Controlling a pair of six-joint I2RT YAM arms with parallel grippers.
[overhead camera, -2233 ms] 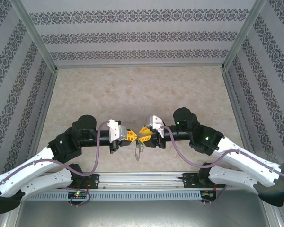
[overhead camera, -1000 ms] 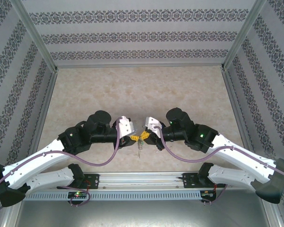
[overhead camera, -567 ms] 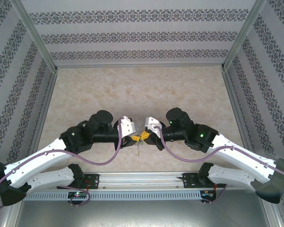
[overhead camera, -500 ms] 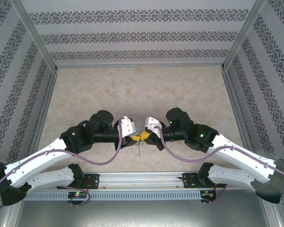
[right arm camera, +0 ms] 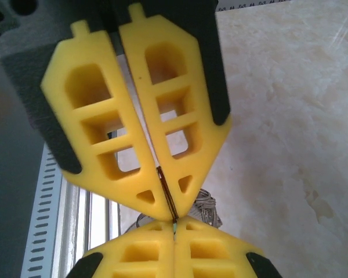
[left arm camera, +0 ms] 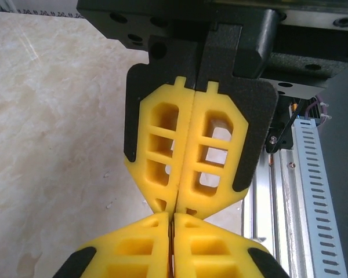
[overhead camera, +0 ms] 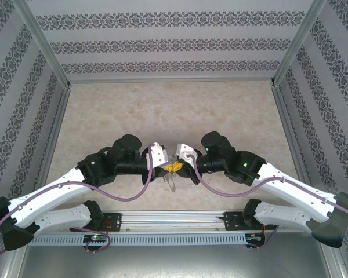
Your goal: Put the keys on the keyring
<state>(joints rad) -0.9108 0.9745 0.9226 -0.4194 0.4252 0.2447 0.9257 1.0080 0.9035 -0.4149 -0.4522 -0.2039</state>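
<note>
You're looking at both grippers meeting tip to tip just below centre of the top view. The left gripper [overhead camera: 168,168] is reaching in from the left and the right gripper [overhead camera: 177,168] from the right, with their tips touching above the table [overhead camera: 162,104]. Both pairs of jaws are sitting pressed together. In the right wrist view the left gripper's fingers [right arm camera: 168,81] are coming down from the top and pinching the ring [right arm camera: 165,191], which is showing as a thin dark strip running down their seam to the tips. Directly below, at bottom centre, the right gripper's fingers [right arm camera: 220,255] are clamping the key [right arm camera: 175,229], with just a green sliver peeking out of the seam. A silvery piece [right arm camera: 207,204] is hanging behind the tips, right of centre; it's blurred, so I can't tell whether it's chain or key blade. In the top view it's dangling [overhead camera: 171,183] just under the joined tips. The left wrist view is showing the same contact, with a dark line in the bottom seam.
</note>
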